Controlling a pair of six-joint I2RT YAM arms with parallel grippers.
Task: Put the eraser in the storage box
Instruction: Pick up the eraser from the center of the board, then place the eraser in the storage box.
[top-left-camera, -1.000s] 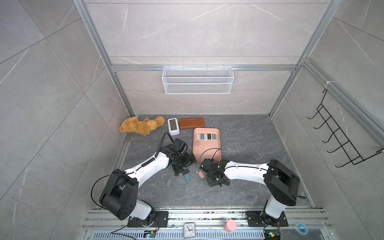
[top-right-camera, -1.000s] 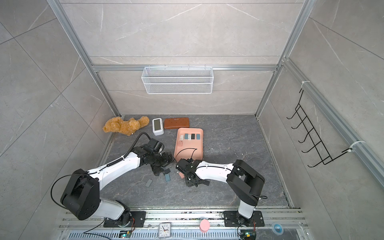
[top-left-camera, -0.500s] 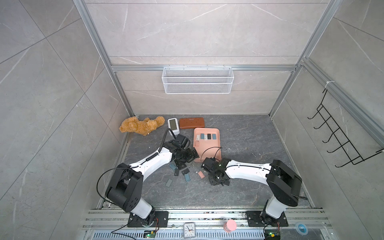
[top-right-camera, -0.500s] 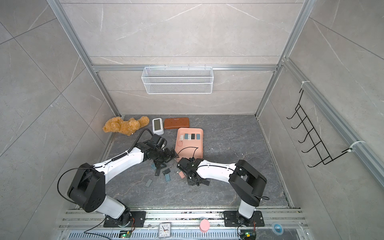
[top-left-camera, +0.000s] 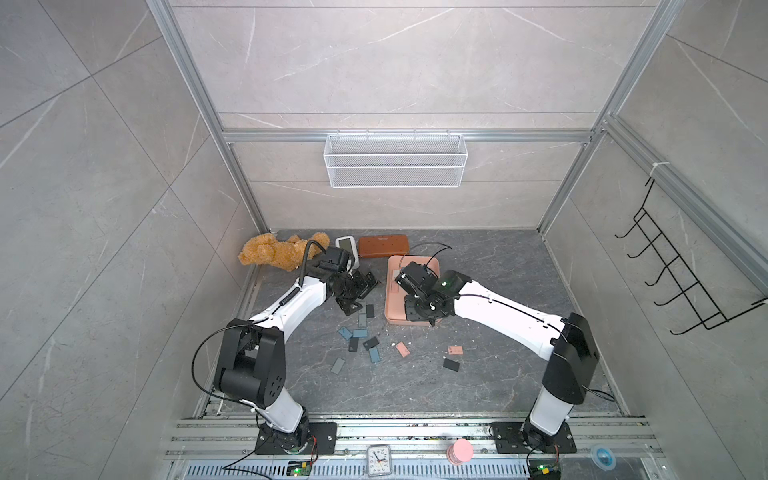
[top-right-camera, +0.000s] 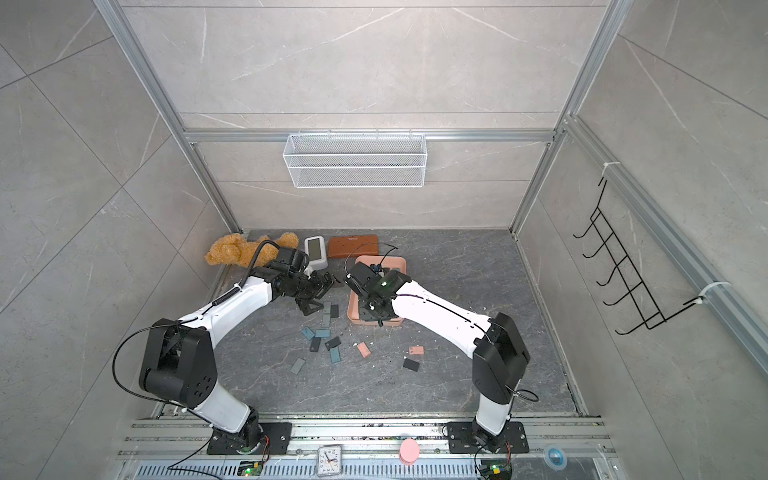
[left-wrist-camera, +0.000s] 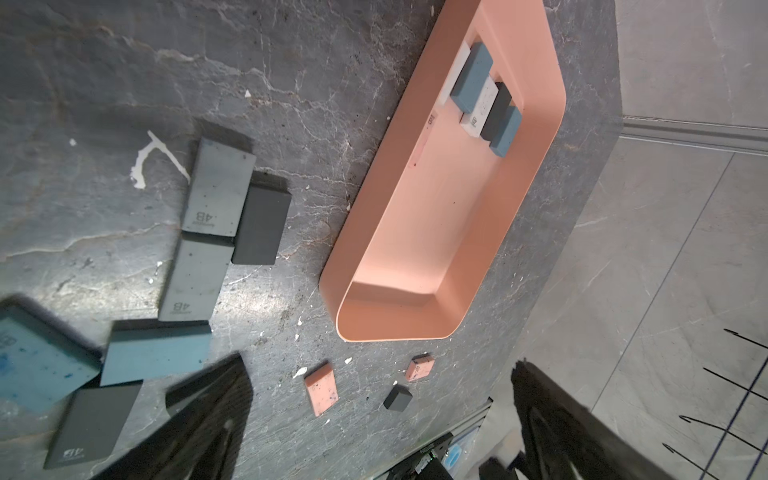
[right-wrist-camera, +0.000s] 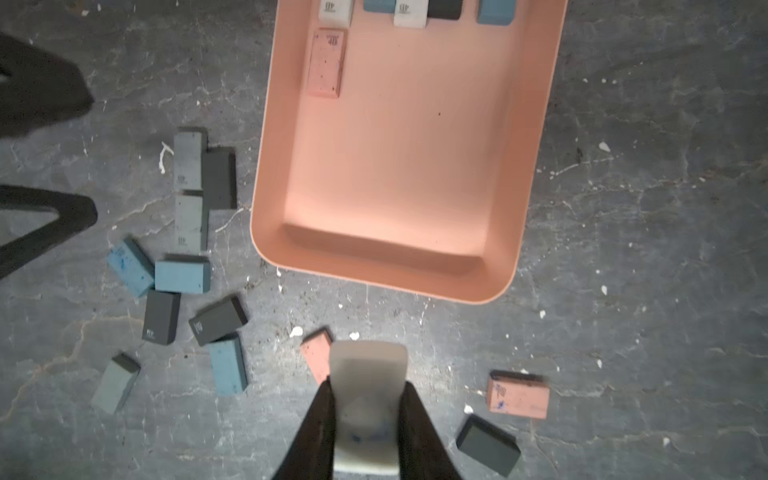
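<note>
The right gripper (right-wrist-camera: 367, 384) pinches a white eraser (right-wrist-camera: 368, 359) by one end, probably to drop it into the bare half of the storage box (right-wrist-camera: 407, 166). The left gripper (left-wrist-camera: 376, 372) hangs open.

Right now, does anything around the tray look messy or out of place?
Yes: white crumbs and a curled white streak litter the dark tabletop beside the storage box, likely eraser debris. Loose erasers lie scattered at all angles outside it. Nothing looks broken.
</note>
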